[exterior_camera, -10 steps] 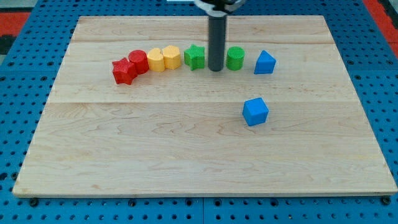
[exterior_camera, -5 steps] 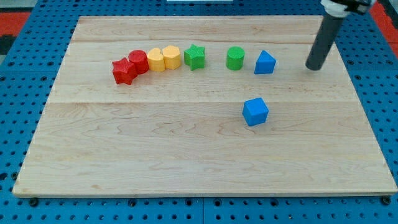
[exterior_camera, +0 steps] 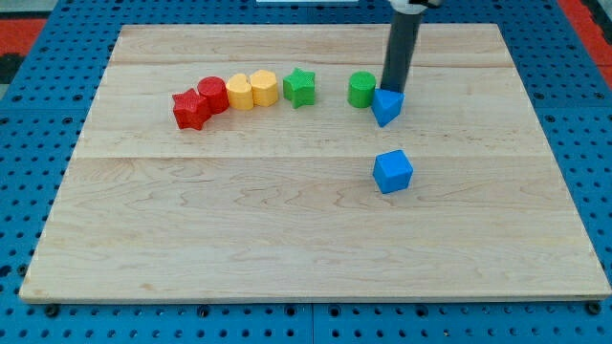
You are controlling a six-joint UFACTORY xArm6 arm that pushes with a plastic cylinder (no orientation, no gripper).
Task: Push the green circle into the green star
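Camera view: my tip (exterior_camera: 391, 88) set down between green circle (exterior_camera: 361, 89) and blue block (exterior_camera: 386, 106) — touching only the block, holding nothing. Green star (exterior_camera: 300, 87) apart, toward view's left. Judged light, rigid, prone to slip sideways — best pushed square on its right face.

Your rod (exterior_camera: 400, 48) runs out past the view's top edge, so its upper part and the arm are cut off. My tip (exterior_camera: 390, 91) is hard to separate from the blue block (exterior_camera: 386, 107) touching it; that block's shape can be made out
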